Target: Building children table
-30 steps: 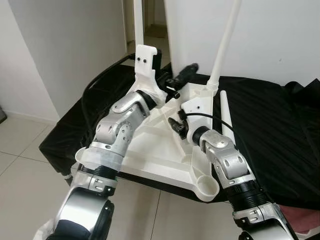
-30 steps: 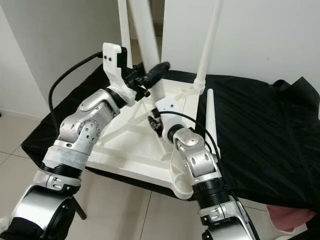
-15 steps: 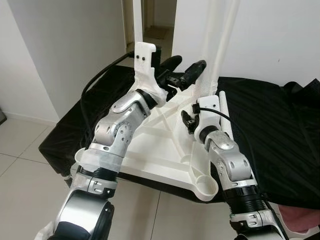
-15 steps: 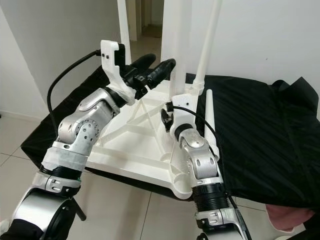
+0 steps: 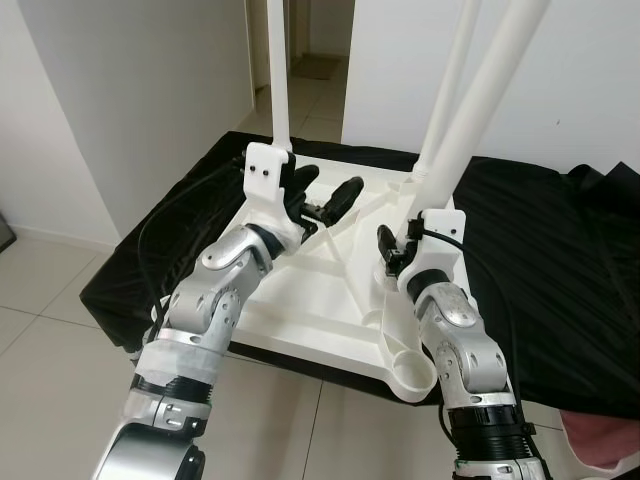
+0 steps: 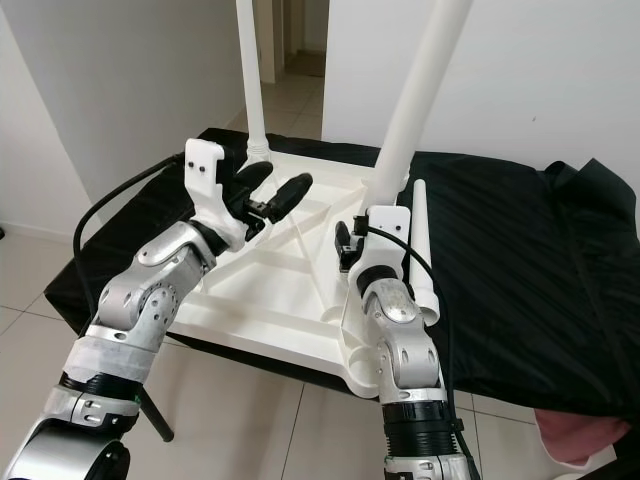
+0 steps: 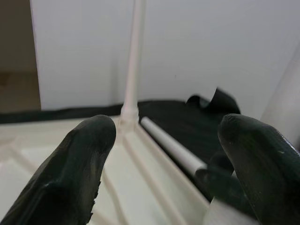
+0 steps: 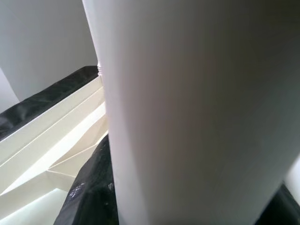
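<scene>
A white tabletop [image 5: 320,300] lies upside down on a black-draped surface. Two thin white legs stand in its far corners, one on the left [image 5: 272,80] and one on the right [image 5: 452,90]. A third white leg [image 5: 495,80] rises tilted to the upper right, and my right gripper [image 5: 403,242] is shut on its lower end; in the right wrist view this leg [image 8: 187,108] is very close, beside a black finger [image 8: 89,197]. My left gripper [image 5: 330,182] hovers open over the tabletop's far left part. Another leg [image 6: 413,230] lies loose along the right edge.
The near right corner has an open round socket [image 5: 412,372]. Black cloth [image 5: 560,260] covers the surface to the right, with a pink cloth [image 5: 600,440] at its near corner. Tiled floor [image 5: 50,320] is at the left, and a doorway [image 5: 310,40] behind.
The thick leg has passed from my left gripper to my right and swung right. My left gripper opened, let it go and dropped lower over the tabletop.
</scene>
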`<state>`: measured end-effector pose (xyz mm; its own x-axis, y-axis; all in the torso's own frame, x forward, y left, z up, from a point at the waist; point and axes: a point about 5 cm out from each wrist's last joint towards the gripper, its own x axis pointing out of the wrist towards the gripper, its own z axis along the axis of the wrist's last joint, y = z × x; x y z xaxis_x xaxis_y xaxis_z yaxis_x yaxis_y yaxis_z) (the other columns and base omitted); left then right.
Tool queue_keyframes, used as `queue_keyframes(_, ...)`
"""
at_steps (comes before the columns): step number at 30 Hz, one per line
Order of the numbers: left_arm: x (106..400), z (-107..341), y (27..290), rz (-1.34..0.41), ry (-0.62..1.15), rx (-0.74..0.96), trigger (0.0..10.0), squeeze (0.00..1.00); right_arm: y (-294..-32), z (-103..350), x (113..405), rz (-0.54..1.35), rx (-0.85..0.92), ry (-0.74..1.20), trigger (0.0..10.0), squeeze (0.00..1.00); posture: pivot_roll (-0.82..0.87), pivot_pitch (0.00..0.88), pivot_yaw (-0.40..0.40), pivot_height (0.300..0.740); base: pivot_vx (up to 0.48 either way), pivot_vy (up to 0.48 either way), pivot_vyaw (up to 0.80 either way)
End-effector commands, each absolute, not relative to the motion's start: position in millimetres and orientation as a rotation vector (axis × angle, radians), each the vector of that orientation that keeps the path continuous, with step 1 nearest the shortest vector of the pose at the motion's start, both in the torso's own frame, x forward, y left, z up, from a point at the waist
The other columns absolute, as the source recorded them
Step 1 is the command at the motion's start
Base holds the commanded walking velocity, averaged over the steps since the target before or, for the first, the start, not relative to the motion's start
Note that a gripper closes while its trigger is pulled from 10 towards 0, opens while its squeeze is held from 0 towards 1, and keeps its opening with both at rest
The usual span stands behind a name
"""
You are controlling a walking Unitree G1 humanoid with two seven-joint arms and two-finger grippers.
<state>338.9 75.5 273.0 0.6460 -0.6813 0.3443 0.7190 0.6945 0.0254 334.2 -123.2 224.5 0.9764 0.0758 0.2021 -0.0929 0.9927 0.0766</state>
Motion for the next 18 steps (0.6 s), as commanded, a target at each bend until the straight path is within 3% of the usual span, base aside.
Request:
queue_keyframes(1,337.3,263.0,73.6,-0.813,-0.301,-0.084,10.0,0.0,-127.9,220.6,332.0,0.06,0.092,-0.187,10.0,0.0,-0.01,0.096,0.037,0.74,0.0,0.0,0.0)
queue_keyframes(8,327.1,231.2,67.8,-0.877,-0.186,-0.039,10.0,0.0,-142.2,220.4,323.7,-0.038,0.01,-0.228,10.0,0.0,-0.05,0.113,0.046,0.74,0.0,0.0,0.0)
queue_keyframes(18,307.0,191.9,60.4,-0.982,-0.087,0.033,10.0,0.0,-144.3,213.1,314.8,-0.025,0.025,-0.208,10.0,0.0,-0.04,0.136,0.022,0.74,0.0,0.0,0.0)
